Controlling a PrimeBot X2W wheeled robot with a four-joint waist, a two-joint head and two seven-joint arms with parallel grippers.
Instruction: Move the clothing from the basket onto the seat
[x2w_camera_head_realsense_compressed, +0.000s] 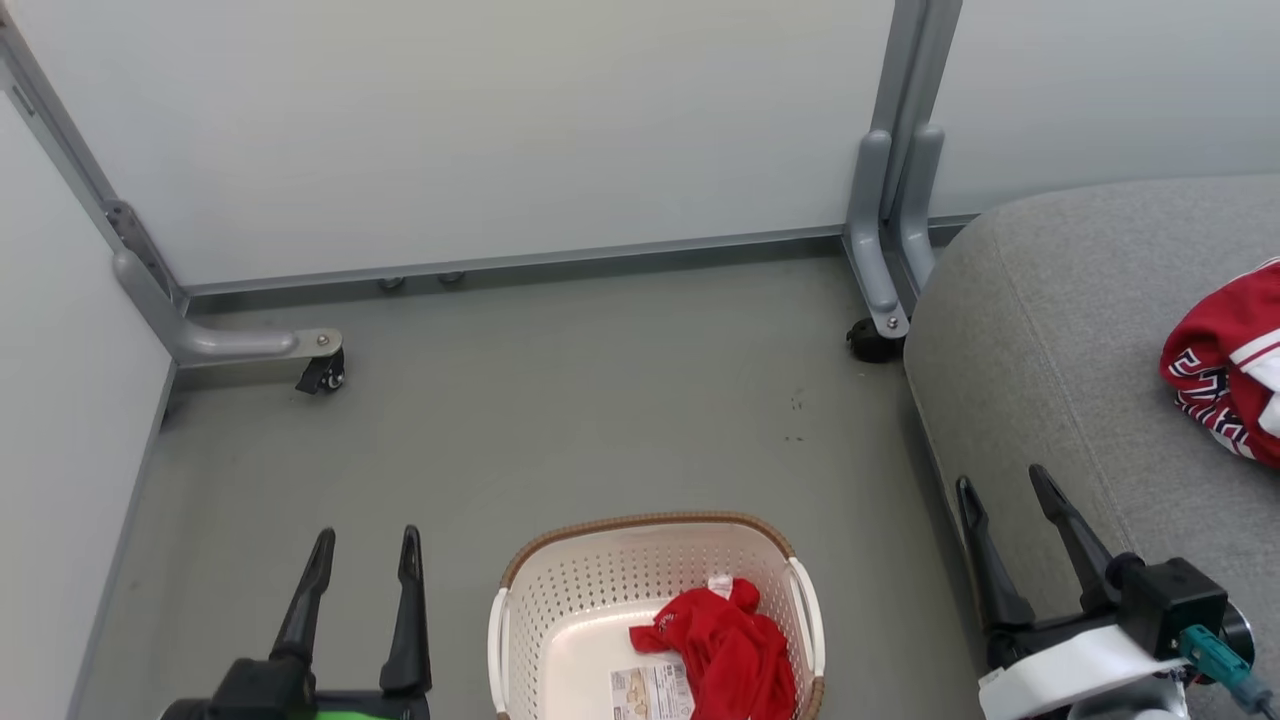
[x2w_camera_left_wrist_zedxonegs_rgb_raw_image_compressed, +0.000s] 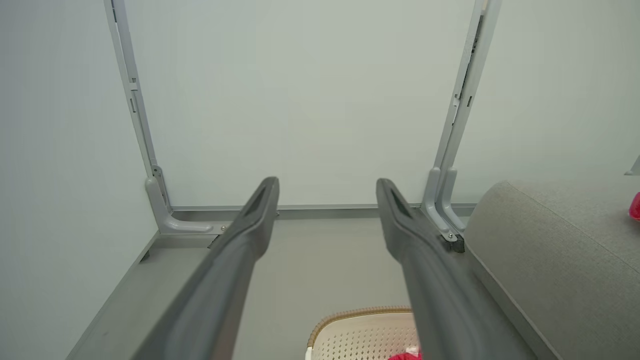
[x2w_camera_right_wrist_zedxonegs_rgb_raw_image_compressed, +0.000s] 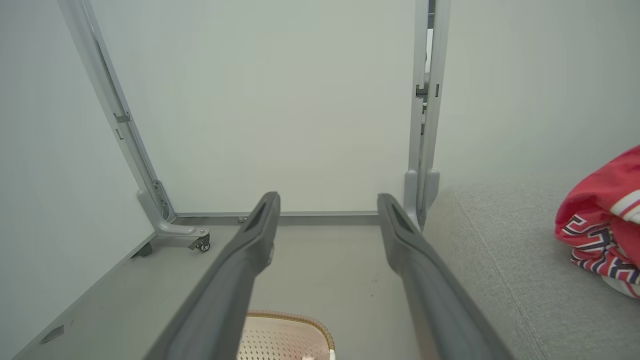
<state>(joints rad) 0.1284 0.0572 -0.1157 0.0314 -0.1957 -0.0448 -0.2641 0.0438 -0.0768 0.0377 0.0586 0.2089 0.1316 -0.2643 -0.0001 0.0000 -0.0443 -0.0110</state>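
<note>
Plainly, a shallow pinch could be letting the red shirt (x2w_camera_head_realsense_compressed: 730, 650) slip, or a fold could be snagging and dragging the light basket (x2w_camera_head_realsense_compressed: 650, 520) along; the left hand (x2w_camera_head_realsense_compressed: 367, 535) and right hand (x2w_camera_head_realsense_compressed: 1001, 480) are hovering wide apart, holding nothing; the shirt is lying in the basket beside a paper label (x2w_camera_head_realsense_compressed: 650, 692); the striped jersey (x2w_camera_head_realsense_compressed: 1225, 360) is resting on the grey seat (x2w_camera_head_realsense_compressed: 1050, 330).

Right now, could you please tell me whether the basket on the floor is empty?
No, a crumpled red shirt lies inside the basket, beside its paper label.
</note>
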